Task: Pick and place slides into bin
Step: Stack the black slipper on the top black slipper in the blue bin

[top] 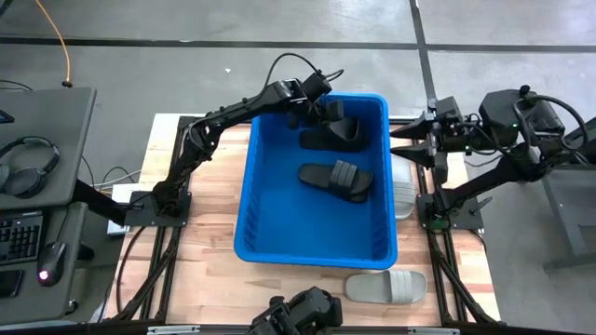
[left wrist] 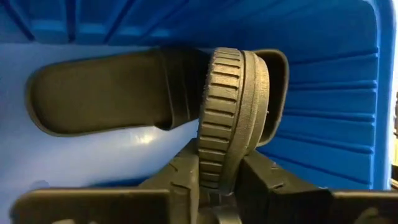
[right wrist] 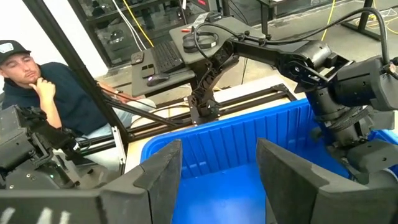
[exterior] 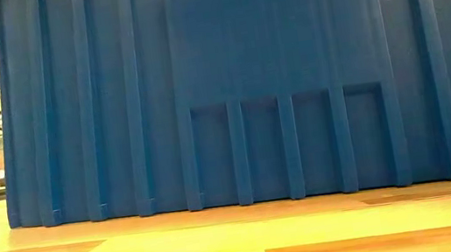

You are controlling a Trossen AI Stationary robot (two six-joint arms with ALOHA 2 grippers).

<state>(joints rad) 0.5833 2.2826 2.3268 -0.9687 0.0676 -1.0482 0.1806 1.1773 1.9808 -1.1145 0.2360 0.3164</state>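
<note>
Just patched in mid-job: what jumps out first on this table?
The big blue bin fills mid-table, with two black slides lying inside. The left gripper hangs over its far end, jaws shut on a third black slide. Two light grey slides lie outside, one at the near-right corner, one along the right wall.

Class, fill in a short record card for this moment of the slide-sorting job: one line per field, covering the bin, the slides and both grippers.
bin: blue bin at mid-table
slides in bin: two black slides, one near the middle, one toward the far end
slide in grip: black slide held on edge over the bin's far end
slides outside: two light grey slides, one at the bin's right side, one by its near right corner
left gripper: shut on the black slide
right gripper: open, at the bin's right rim, empty
</note>
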